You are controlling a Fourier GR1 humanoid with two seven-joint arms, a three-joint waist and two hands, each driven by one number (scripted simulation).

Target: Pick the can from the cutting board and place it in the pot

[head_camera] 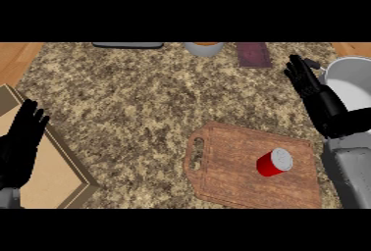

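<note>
The red can (275,162) is seen standing upright on the wooden cutting board (232,171), toward the board's 3 o'clock side (its grey lid is turned up). Nothing is in contact with it. At 1 o'clock from the can, the right hand (316,95) is held with fingers straight and nothing grasped, just beside the grey pot (355,81) at the counter's right edge. Far off at 9 o'clock, the left hand (20,142) is shown resting open, fingers up, over a tan box (51,171).
</note>
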